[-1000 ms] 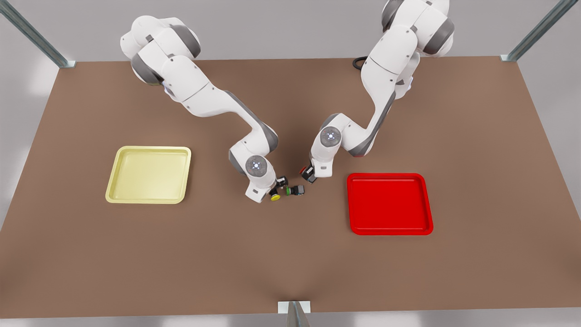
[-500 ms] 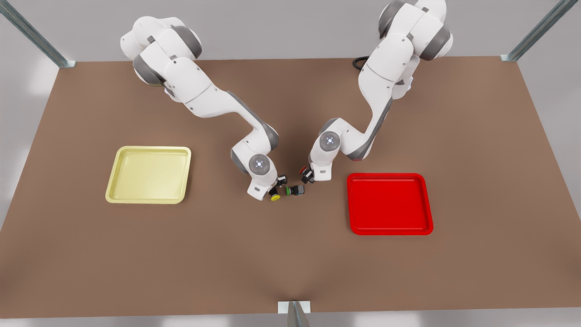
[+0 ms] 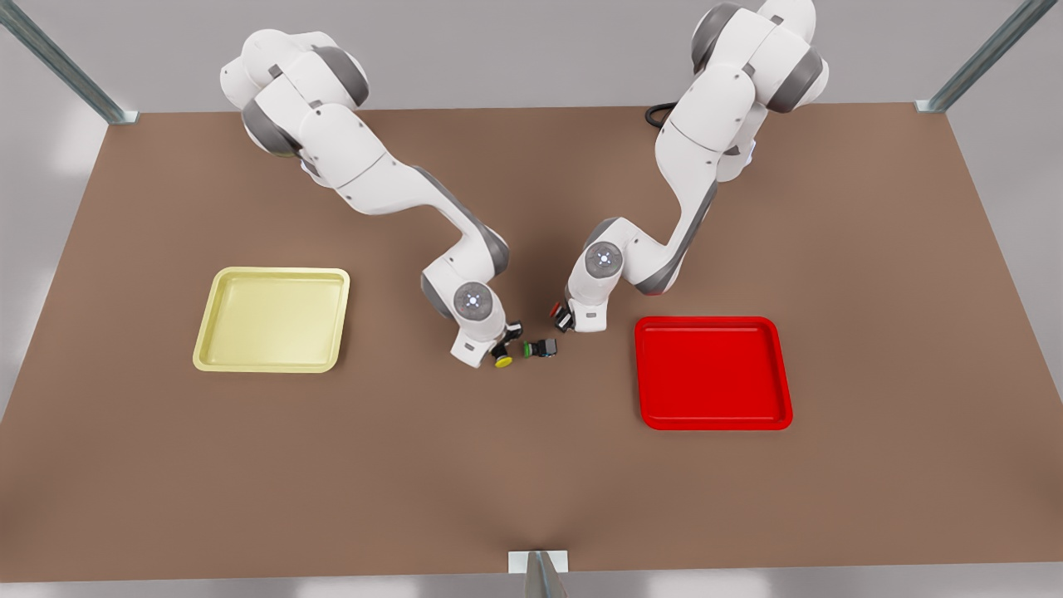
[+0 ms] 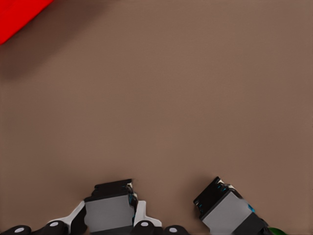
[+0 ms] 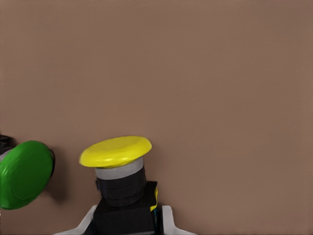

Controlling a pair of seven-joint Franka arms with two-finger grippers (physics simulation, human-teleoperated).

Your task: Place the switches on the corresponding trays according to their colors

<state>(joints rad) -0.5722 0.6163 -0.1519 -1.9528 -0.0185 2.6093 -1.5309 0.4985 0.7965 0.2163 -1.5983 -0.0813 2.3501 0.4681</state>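
The yellow switch sits in my right gripper, which is shut on its dark body, at the table's middle. Just to the front view's right of it, the green switch lies on its side on the table. My left gripper is shut on the red switch; the wrist view shows only that switch's dark body. The yellow tray lies at the front view's left and the red tray at its right, with nothing in either.
The brown table has free room toward the front edge and between the grippers and each tray. A black cable loop lies at the back by the base of the arm on the front view's right. Metal frame posts stand at the table's corners.
The left gripper with the red switch has shifted slightly toward the front and the front view's left. The right gripper with the yellow switch has barely moved. The green switch stays put.
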